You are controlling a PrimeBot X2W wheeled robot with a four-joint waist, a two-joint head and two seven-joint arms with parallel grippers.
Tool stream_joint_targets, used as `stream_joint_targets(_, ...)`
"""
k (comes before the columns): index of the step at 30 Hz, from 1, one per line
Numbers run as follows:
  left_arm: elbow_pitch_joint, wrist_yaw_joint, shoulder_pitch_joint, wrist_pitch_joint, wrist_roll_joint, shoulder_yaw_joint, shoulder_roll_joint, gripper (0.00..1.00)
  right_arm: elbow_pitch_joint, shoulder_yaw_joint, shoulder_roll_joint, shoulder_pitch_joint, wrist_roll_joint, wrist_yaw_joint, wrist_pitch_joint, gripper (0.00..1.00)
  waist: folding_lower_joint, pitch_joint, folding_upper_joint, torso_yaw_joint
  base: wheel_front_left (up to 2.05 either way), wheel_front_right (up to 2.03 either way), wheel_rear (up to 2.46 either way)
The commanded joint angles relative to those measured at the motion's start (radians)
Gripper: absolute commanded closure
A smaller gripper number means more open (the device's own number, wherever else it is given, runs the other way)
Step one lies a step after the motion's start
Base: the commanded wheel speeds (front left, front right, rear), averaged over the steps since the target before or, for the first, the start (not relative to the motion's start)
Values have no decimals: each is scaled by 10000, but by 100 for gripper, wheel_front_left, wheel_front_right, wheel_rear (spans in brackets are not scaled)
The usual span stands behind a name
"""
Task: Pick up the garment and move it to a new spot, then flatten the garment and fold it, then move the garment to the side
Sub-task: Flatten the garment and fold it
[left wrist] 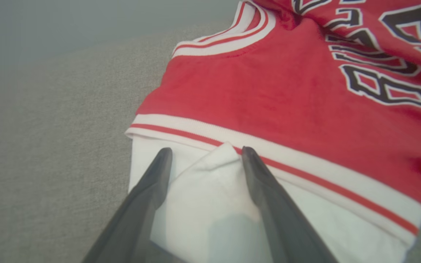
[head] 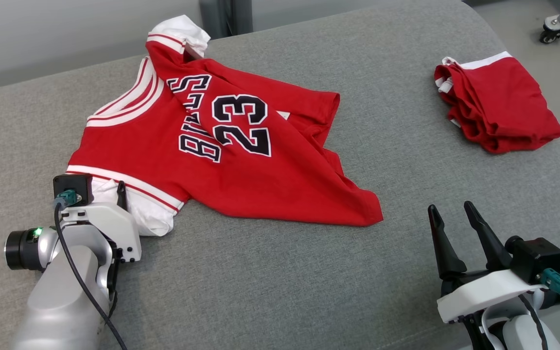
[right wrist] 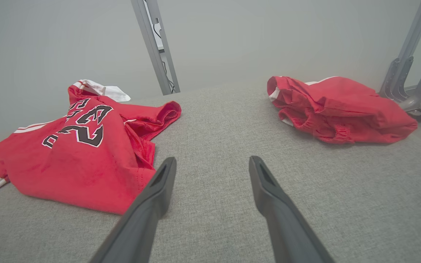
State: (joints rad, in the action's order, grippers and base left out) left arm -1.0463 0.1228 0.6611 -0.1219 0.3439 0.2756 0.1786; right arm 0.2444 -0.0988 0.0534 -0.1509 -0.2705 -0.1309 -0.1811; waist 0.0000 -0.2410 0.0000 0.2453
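here the jersey lies spread on the grey padded surface, collar left and hem right, its near white sleeve bunched inside the wide-open left hand, the right hand equally wide, apart from its hem.

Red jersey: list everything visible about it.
The red jersey is soft cloth with white-and-red striped trim, white sleeves, and black, white-edged "BULLS" and "23". It lies rumpled, one side folded over itself, on the grey cushion. The left gripper straddles a bunched fold of its near sleeve, jaws open.
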Motion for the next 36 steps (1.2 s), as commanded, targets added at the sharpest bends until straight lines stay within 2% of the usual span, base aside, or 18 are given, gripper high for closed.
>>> stream_joint_targets(1,-78,-70,157,-53,19,19,40,90,-8,63,6,-15,91,4,-20,0,0,-24,0,-44,0,0,0)
stream_joint_targets(2,-132,-86,201,-105,20,47,11,100,18,80,4,-12,105,4,-8,0,0,-29,0,-93,0,0,0)
stream_joint_targets(8,-154,-286,314,-695,103,110,-200,100,164,171,3,53,157,4,22,0,0,100,0,-524,0,0,0)
stream_joint_targets(11,-15,-519,158,-985,208,122,-341,100,235,211,3,96,157,4,37,0,0,261,0,-828,0,0,0)
stream_joint_targets(17,625,-1057,-510,-1352,414,166,-620,100,427,370,2,187,141,4,132,0,0,694,0,-1502,0,0,0)
stream_joint_targets(26,1632,-1370,-2005,-1438,452,300,-744,100,598,390,1,389,146,4,254,0,0,1277,0,-2343,0,0,0)
stream_joint_targets(27,1688,-1387,-2132,-1441,426,342,-734,87,600,394,1,386,147,4,245,0,0,1321,0,-2407,0,0,0)
stream_joint_targets(28,1741,-1429,-2246,-1443,385,402,-738,78,603,406,2,402,147,4,258,0,0,1365,0,-2471,0,0,0)
stream_joint_targets(30,1780,-1488,-2366,-1444,376,442,-747,77,609,428,3,429,146,4,266,0,0,1408,0,-2534,0,0,0)
stream_joint_targets(31,1824,-1504,-2466,-1444,371,481,-750,73,610,454,3,449,143,4,277,0,0,1444,0,-2597,0,0,0)
stream_joint_targets(34,1873,-1533,-2730,-1443,339,576,-721,52,617,496,-1,519,145,4,316,0,0,1557,0,-2764,0,0,0)
stream_joint_targets(35,1892,-1473,-2778,-1436,300,601,-696,32,617,505,0,547,144,4,333,0,0,1595,0,-2817,0,0,0)
stream_joint_targets(36,1912,-1398,-2828,-1436,298,589,-678,22,615,520,2,571,140,4,332,0,0,1631,0,-2868,0,0,0)
